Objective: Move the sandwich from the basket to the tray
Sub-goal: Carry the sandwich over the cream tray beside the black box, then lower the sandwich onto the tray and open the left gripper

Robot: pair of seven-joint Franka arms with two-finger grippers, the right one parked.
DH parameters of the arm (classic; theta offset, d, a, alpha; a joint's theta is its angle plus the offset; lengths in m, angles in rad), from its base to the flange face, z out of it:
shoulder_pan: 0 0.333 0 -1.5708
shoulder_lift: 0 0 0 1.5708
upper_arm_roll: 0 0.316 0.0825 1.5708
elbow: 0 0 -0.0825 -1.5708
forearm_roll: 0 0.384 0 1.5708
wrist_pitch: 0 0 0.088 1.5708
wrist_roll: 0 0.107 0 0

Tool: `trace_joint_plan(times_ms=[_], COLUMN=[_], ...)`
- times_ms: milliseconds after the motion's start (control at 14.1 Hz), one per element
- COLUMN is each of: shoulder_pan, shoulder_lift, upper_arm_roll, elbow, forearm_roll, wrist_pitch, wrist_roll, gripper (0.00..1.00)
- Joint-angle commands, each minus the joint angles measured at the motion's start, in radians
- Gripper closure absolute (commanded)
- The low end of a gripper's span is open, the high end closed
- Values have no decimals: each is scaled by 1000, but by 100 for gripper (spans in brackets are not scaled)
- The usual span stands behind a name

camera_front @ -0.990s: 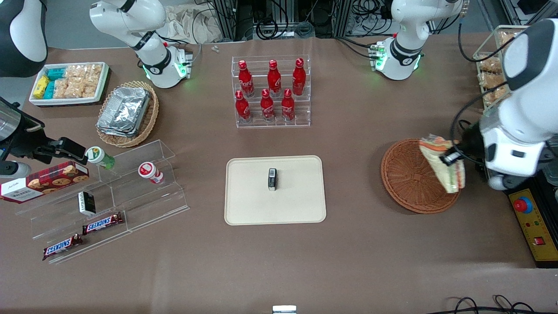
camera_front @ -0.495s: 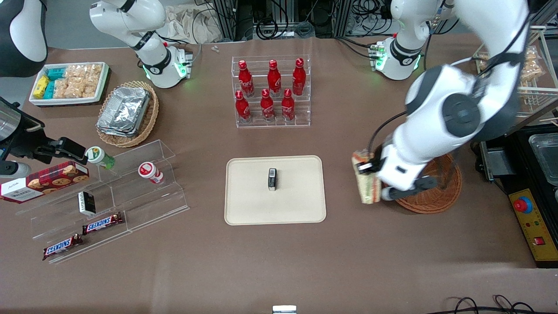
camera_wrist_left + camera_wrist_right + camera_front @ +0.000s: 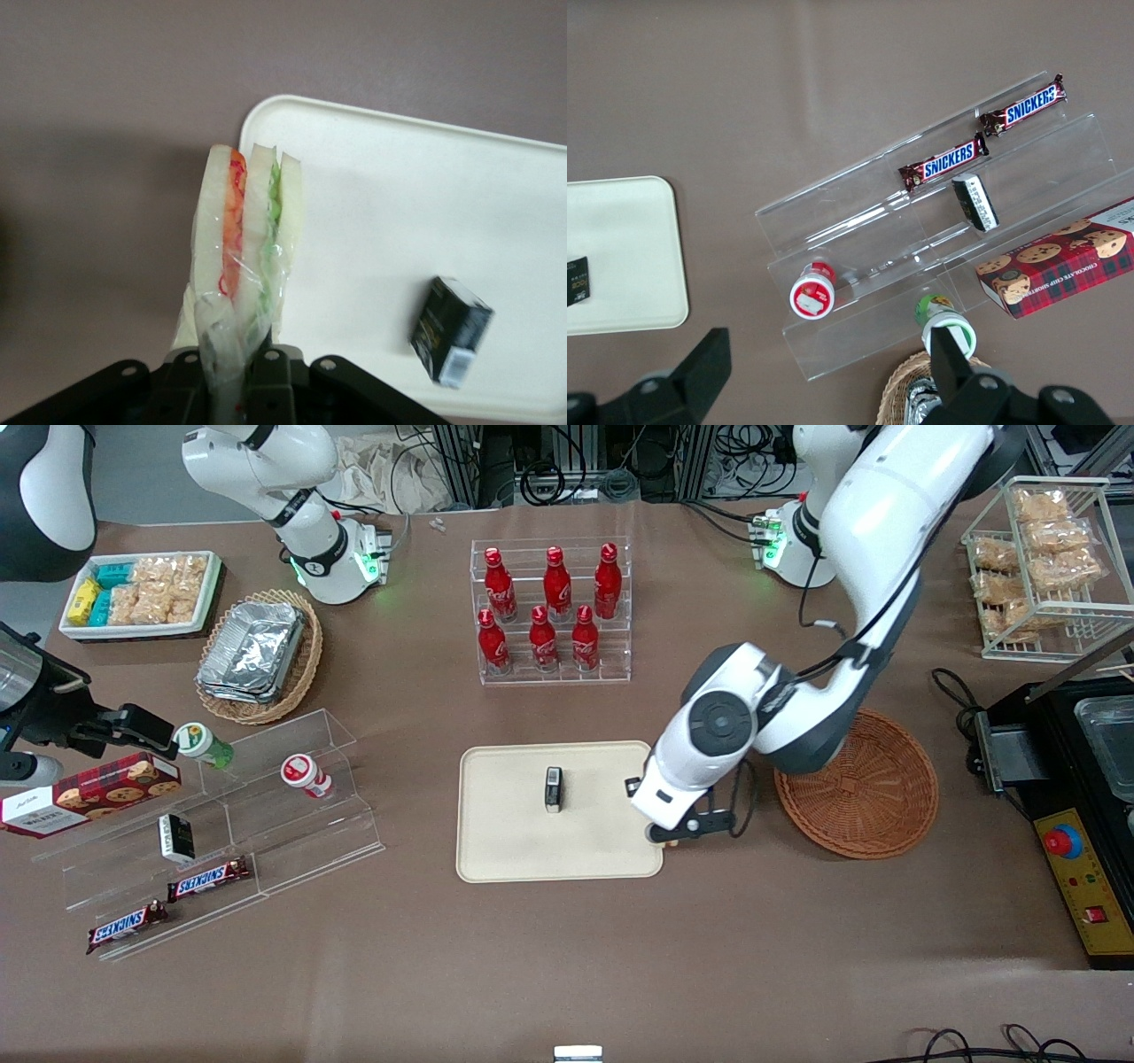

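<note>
**Sandwich carried to the tray's edge, not yet set down**

End effector [image 3: 232, 376] is closed on the sandwich [image 3: 244, 257], pinching the gathered clear wrap at its narrow end; the wedge sticks out ahead of the fingers, orange and green filling layers edge-on to the wrist camera. Holding by the wrap likely spares the soft bread from being crushed.

Sandwich sits over a corner of the tray [image 3: 399, 195], part over the rim, part over bare brown surface. From the front, the arm's wrist hides the sandwich; the end effector [image 3: 678, 834] hangs at the tray [image 3: 496, 850] edge nearest the basket [image 3: 873, 797]. The basket holds nothing visible.

A small dark box [image 3: 553, 789] lies mid-tray. Judged: enough bare tray lies between box and rim for the wedge, but the drop point needs to go further inward, or the sandwich may land across the rim.

Surface: brown covering throughout. Rack of red bottles [image 3: 551, 607] stands farther from the front camera than the tray. Toward the parked arm's end: a clear stepped shelf [image 3: 266, 815] with Snickers bars [image 3: 209, 880] and a cookie box [image 3: 89, 793], and a tan basket of foil containers [image 3: 257, 654]. Toward the working arm's end: a wire rack of snack bags [image 3: 1045, 567]. Cables and frame legs line the table's edge farthest from the front camera.
</note>
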Motion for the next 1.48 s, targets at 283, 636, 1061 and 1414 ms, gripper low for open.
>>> trace_joint_plan(times_ms=[283,636,1061,1414], shoulder_pan=[-49,-52,49,220], shoulder_lift=[110,108,-84,-354], upper_arm_roll=[5,7,-10,26], elbow=[27,32,33,19], forearm_roll=[87,122,75,-125], wrist_pitch=[75,70,-176,-361], wrist_roll=[-64,-77,-32,198], gripper=[100,0,0,0])
